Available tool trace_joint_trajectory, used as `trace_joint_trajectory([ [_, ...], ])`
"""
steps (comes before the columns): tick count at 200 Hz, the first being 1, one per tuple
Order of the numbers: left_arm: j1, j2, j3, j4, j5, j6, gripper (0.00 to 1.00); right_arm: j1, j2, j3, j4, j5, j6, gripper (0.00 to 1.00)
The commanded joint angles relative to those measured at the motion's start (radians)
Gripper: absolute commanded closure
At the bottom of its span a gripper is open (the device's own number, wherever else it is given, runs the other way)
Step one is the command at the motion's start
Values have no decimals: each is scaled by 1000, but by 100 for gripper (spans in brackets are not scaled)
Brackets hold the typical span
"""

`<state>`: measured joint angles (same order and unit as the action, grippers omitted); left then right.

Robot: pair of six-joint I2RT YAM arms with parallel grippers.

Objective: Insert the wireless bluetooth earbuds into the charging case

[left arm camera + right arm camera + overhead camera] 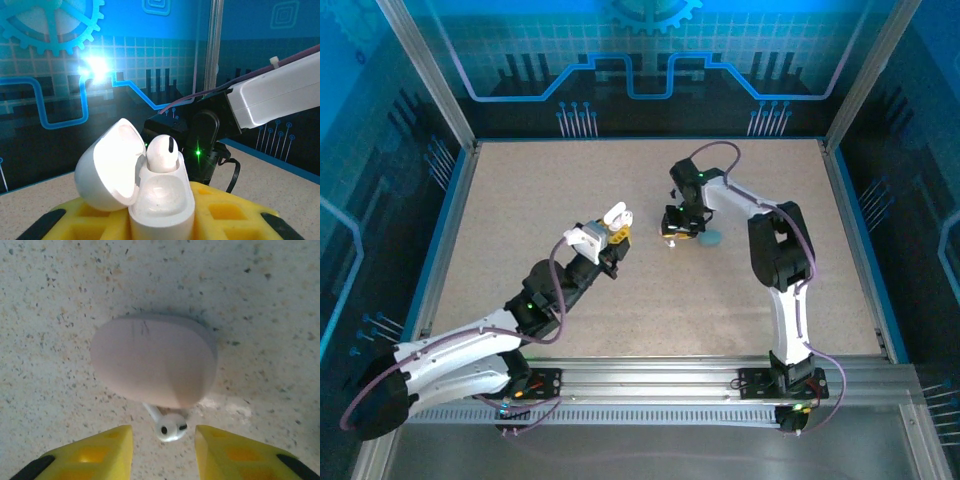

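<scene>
The left hand (pixel 161 216) is clamped on the open white charging case (pixel 161 197), one earbud (pixel 163 152) already seated. Farther out, the right hand (pixel 164 452), fingers apart, hovers over a loose earbud (pixel 170 429) on the tabletop (pixel 265 300) against a closed pinkish case (pixel 154 360); inserting it likely remains

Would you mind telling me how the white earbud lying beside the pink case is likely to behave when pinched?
The earbud looks tiny, glossy and rounded, so it may slip from the yellow fingers. Its stem seems tucked against the pink case, so a push would probably pivot it.
</scene>
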<state>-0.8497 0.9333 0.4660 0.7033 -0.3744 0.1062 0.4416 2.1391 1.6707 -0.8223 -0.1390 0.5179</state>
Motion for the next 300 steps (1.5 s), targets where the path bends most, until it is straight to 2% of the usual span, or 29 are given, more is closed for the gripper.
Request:
trace_joint_trajectory([
  [1, 10, -27, -22, 2, -32, 15, 71, 18, 42, 39, -60, 21, -10, 65],
  [48, 13, -27, -24, 3, -31, 6, 71, 35, 40, 11, -77, 39, -40, 77],
  [87, 15, -27, -22, 2, -27, -3, 71, 53, -12, -58, -77, 45, -120, 78],
  [131, 15, -20, -13, -3, -21, -5, 71, 119, -100, -190, -82, 71, -231, 78],
  [179, 15, -11, 0, -9, -4, -16, 71, 175, -179, -276, -137, 173, -252, 70],
  [229, 15, -11, -1, -12, 3, -21, 71, 151, -255, -385, -131, 203, -183, 70],
  [265, 14, -13, -5, -11, 0, -21, 71, 116, -339, -391, -44, 35, -60, 67],
  [300, 15, -19, -12, -7, -3, -23, 71, 113, -328, -356, 23, -11, 175, 62],
])
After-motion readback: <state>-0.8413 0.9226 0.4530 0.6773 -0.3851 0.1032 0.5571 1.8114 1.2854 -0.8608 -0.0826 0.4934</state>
